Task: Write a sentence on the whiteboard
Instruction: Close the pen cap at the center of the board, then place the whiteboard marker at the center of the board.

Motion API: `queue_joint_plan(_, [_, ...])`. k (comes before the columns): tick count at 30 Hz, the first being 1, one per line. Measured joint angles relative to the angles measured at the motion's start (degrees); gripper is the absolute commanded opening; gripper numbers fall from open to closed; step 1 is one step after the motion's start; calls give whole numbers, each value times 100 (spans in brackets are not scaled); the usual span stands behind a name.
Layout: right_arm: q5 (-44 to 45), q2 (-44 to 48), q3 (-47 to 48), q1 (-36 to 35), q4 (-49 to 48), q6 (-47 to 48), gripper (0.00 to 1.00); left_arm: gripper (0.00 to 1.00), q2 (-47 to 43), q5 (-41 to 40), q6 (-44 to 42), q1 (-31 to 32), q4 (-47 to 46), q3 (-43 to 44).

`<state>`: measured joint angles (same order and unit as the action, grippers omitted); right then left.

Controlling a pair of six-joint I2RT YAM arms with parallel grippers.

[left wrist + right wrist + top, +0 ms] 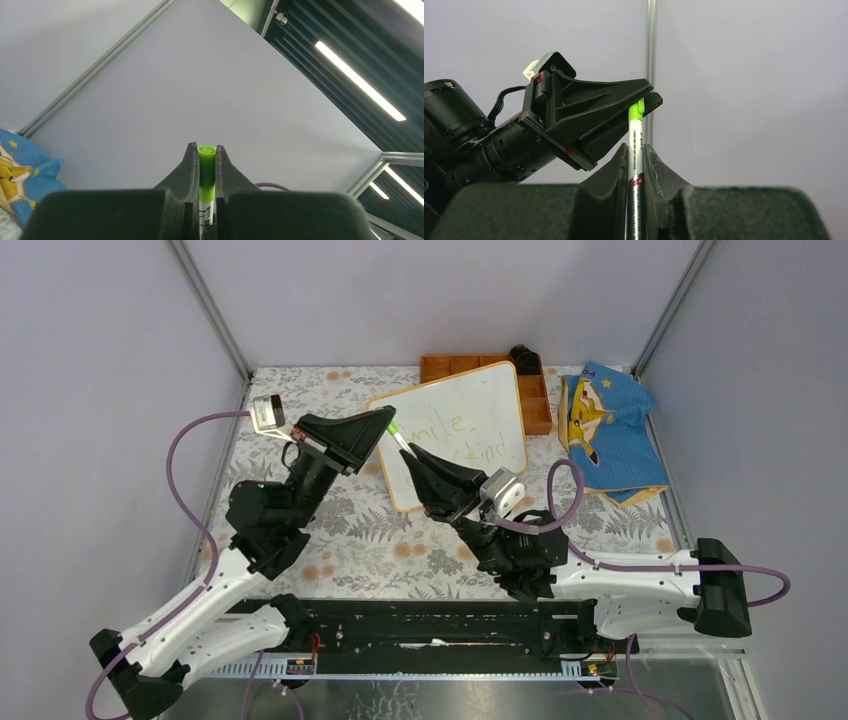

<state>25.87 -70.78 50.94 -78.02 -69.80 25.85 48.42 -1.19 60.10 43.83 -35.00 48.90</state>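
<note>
Top external: left hand [389,419] pinches cap of marker [398,435], right hand [411,451] its barrel; both hide part of sentence [447,424].

The whiteboard [482,390] bears the sentence [452,426] in pale green, readable as "mile," and "kind"; the marker [636,150] print is illegible.

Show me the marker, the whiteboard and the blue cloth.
marker [636,135], right wrist view, white barrel.
whiteboard [488,390], top view, bare upper surface.
blue cloth [620,435], top view, plain blue middle.
</note>
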Motion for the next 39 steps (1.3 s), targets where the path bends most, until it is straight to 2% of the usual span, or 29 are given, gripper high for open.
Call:
queue_joint_plan(6, [-317,90,98,17,380,-162,0,45,-306,101,-372,203,566,2])
queue_joint_plan(11, [-367,173,140,59,667,-264,0,63,-289,302,-525,334,1023,24])
queue_joint_plan(15, [-457,232,140,61,798,-341,0,72,-317,313,-605,339,1255,81])
queue_joint_plan(25, [-597,632,52,61,1084,-597,0,75,-610,72,-782,337,1574,87])
queue_joint_plan(39, [-557,817,-98,83,1088,-879,0,65,-533,122,-817,339,1484,90])
